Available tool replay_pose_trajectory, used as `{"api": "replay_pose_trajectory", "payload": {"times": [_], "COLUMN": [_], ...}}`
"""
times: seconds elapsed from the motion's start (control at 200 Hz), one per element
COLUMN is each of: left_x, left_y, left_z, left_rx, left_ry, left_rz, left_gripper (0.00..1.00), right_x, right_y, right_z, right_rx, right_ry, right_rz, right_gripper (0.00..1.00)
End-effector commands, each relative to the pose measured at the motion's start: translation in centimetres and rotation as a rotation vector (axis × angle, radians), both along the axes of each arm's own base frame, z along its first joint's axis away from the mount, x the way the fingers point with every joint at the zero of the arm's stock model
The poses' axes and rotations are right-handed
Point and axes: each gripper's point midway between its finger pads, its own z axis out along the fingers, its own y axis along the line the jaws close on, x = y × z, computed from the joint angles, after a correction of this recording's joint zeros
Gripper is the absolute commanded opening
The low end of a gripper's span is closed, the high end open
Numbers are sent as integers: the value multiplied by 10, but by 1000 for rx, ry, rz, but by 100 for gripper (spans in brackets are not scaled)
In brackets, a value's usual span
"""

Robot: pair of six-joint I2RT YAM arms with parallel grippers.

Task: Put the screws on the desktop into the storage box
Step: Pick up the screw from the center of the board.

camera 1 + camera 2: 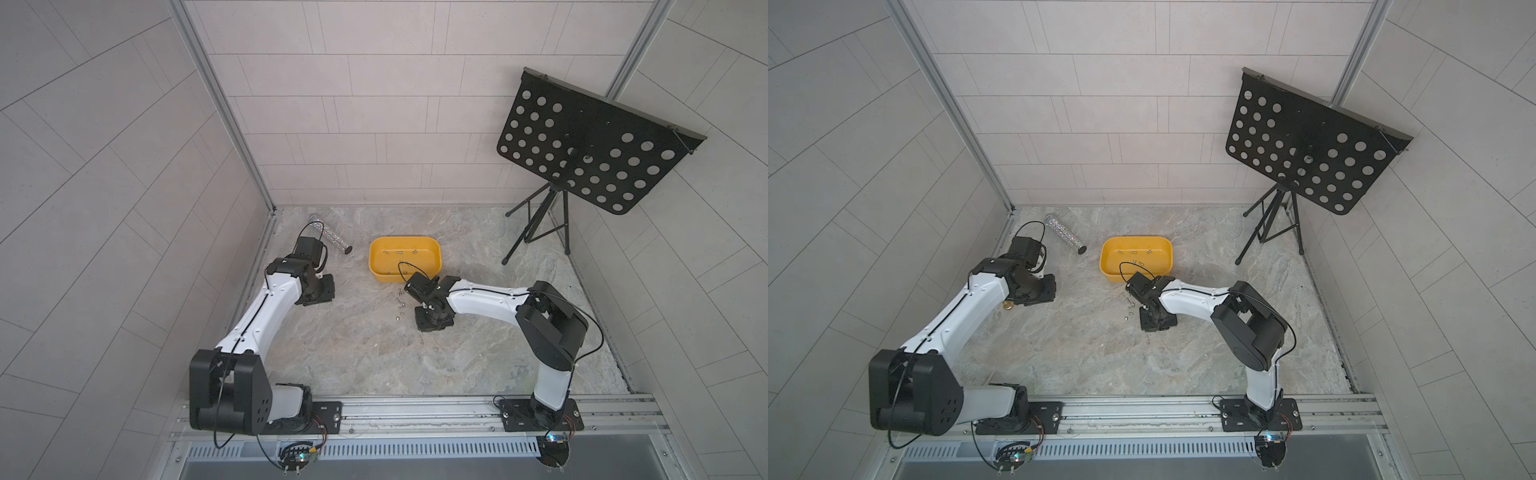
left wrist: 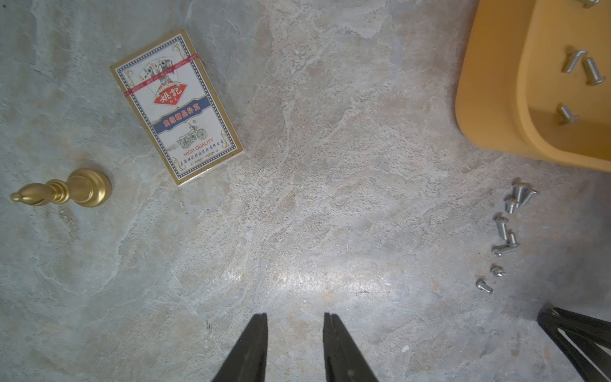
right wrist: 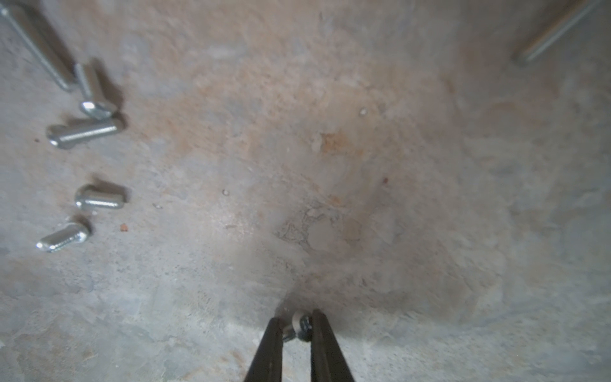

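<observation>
This is a robot lab cell: the left arm point(image 1: 266, 307) and right arm point(image 1: 482, 301) bolt onto an aluminium rail point(image 1: 415, 409) at 6 o'clock of a marble-patterned counter point(image 1: 374, 353). Tile-patterned panels point(image 1: 374, 104) wall it in, and a perforated black stand point(image 1: 590, 124) sits at 2 o'clock.

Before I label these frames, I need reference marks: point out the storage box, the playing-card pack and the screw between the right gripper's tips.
storage box point(image 2: 489, 82), left wrist view, outer wall.
playing-card pack point(image 2: 177, 106), left wrist view, middle of its printed face.
screw point(image 3: 295, 326), right wrist view, shaft beside the head.
</observation>
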Motion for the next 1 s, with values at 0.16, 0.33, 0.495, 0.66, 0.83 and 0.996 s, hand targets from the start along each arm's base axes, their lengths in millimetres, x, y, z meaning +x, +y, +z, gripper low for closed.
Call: {"api": "replay_pose_trajectory", "payload": {"times": [0.16,0.33,0.495,0.66,0.83,0.996], "left_x": [-4,-4,-4,-4,-4,-4], "left_y": [3,3,3,3,3,3], "left_z": [-7,-7,-7,-6,-7,-7], "left_rx": [9,9,9,9,9,9], "left_ry": [25,24,25,24,24,25], "left_rz": [-6,-6,-6,-5,-7,-8], "left_gripper": [35,35,35,35,35,35], "right_x": [2,10,10,9,7,6], "right_y": [-4,-3,-1,1,3,3], "right_z": [16,43,45,37,26,14], "right_rx": [-45,-47,-48,-45,-48,-64], "right_ry": [-21,-69,-63,-43,-19,-3], "right_rz": [43,71,81,81,86,84], "right_gripper": [12,11,11,22,31,35]}}
